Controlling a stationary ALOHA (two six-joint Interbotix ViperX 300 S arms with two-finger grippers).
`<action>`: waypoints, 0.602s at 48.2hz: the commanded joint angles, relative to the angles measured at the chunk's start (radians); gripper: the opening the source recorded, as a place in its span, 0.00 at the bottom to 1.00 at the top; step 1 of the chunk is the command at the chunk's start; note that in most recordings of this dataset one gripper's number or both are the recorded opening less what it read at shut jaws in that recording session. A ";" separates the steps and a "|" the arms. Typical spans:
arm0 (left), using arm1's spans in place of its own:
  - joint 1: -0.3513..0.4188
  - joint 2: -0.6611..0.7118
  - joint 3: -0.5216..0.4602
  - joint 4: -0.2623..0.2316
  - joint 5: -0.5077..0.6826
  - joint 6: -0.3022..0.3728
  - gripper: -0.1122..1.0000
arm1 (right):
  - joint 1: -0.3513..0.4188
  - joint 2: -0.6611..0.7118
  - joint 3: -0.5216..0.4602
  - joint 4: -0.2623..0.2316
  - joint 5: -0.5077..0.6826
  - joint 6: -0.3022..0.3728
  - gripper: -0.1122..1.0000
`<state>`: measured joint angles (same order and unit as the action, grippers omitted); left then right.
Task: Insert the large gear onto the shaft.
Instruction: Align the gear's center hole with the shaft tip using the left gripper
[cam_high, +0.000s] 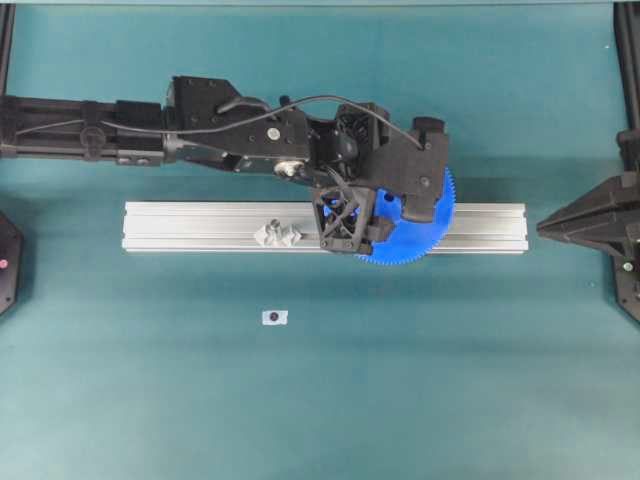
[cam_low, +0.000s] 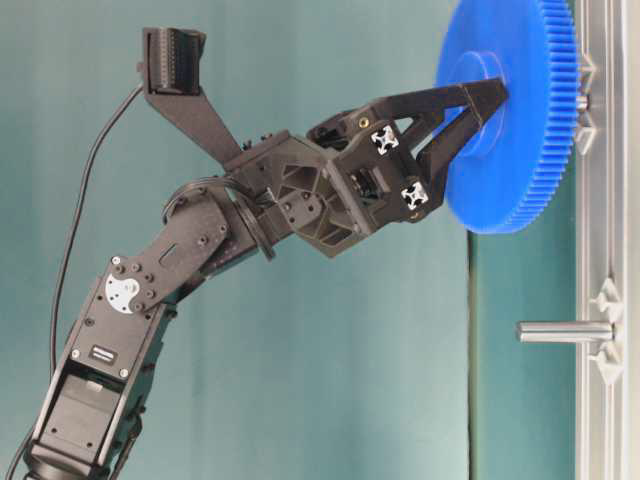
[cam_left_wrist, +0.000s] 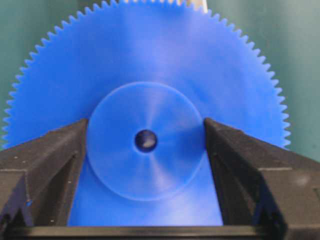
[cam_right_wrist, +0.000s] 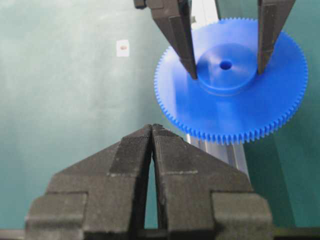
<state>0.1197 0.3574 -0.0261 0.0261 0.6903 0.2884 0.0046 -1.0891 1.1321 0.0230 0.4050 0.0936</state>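
The large gear (cam_left_wrist: 145, 100) sits gripped by its hub between the left fingers (cam_left_wrist: 50, 160).

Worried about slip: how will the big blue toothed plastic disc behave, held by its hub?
The big blue toothed plastic disc looks stiff and probably light. Its smooth round hub between the left gripper fingers might slip or rotate.

No writing, brand or number can be read anywhere. A small white sticker (cam_high: 274, 317) on the desk below the metal rail (cam_high: 200, 228) bears a dark mark, and a label (cam_low: 101, 354) on the arm is too small to read.
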 joint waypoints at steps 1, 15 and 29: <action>-0.003 -0.014 -0.005 0.003 0.017 -0.002 0.82 | -0.002 0.006 -0.012 0.002 -0.011 0.009 0.20; 0.006 -0.020 0.021 0.003 0.025 0.000 0.82 | -0.003 0.006 -0.015 0.002 -0.012 0.009 0.20; 0.031 -0.008 -0.018 0.003 0.017 0.011 0.82 | -0.002 0.006 -0.014 0.002 -0.012 0.009 0.20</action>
<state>0.1289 0.3543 -0.0307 0.0261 0.6964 0.2945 0.0031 -1.0891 1.1321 0.0245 0.4019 0.0936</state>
